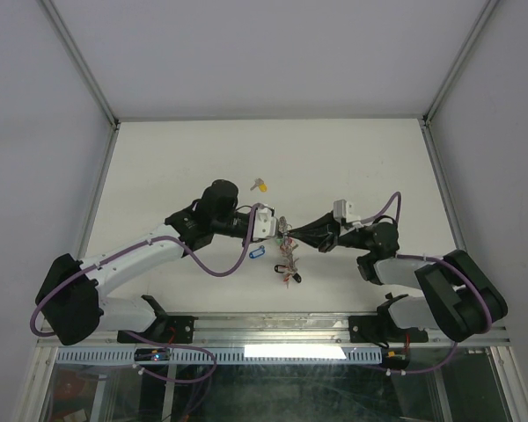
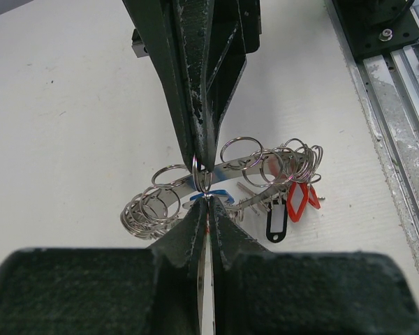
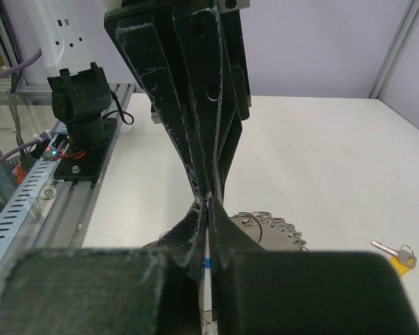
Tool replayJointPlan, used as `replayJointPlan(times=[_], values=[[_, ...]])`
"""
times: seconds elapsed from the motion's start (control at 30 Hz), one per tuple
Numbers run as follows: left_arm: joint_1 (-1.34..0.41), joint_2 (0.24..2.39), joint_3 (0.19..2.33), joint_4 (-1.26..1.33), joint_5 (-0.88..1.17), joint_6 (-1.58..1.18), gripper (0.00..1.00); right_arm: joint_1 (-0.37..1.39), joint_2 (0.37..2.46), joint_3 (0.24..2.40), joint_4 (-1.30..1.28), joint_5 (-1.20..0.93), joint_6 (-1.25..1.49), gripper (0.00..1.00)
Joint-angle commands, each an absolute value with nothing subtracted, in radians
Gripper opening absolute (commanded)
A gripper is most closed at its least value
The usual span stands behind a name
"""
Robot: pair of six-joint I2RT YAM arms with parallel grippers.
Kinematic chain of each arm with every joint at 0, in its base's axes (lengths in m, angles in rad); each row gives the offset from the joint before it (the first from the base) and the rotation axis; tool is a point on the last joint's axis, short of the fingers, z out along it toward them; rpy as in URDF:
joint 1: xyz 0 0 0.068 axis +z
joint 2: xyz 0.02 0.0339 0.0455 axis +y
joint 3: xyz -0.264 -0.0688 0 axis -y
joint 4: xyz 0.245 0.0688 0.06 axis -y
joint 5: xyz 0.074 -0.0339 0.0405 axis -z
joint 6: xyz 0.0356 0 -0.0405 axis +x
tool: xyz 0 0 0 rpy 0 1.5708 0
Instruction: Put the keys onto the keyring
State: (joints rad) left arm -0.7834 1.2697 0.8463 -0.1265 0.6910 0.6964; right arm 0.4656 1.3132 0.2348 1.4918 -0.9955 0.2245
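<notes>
Pinching at the keyring (image 2: pixel 251 162) from both sides, my two claws sit tip to tip.
My left gripper (image 2: pixel 206 204) and right gripper (image 3: pixel 208 209) are both squeezed tight at the keyring's far end. The right one nips a thin ring of it; what the left grips I cannot tell. The keyring's long axis runs from my tips toward the near edge of the table (image 1: pixel 158 158). The blue-tagged key (image 1: pixel 255 252) lies just beside it on my left, and the yellow-tagged key (image 3: pixel 398 255) lies flat beyond it, apart.
</notes>
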Motion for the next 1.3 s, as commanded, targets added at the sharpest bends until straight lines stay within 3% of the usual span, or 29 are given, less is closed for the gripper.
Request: replayJointPlan(times=[0.0,0.23,0.33,0.5,1.1,1.27], values=[[-0.769,1.279,0.864,-0.092,0.744,0.699,0.00,0.460,1.273,0.251,1.640,-0.941,0.229,0.00],[-0.769,1.288,0.858,-0.057,0.775,0.662,0.00,0.459,1.272,0.251,1.640,-0.939,0.229,0.00],[-0.770,1.276,0.851,-0.043,0.768,0.654,0.15,0.459,1.270,0.246,1.640,-0.949,0.229,0.00],[-0.769,1.247,0.829,0.015,0.744,0.613,0.25,0.460,1.273,0.245,1.640,-0.962,0.224,0.00],[-0.769,1.261,0.769,0.231,0.783,0.436,0.21,0.459,1.272,0.244,1.640,-0.963,0.224,0.00],[-0.769,1.284,0.765,0.271,0.797,0.403,0.10,0.459,1.267,0.239,1.640,-0.961,0.219,0.00]])
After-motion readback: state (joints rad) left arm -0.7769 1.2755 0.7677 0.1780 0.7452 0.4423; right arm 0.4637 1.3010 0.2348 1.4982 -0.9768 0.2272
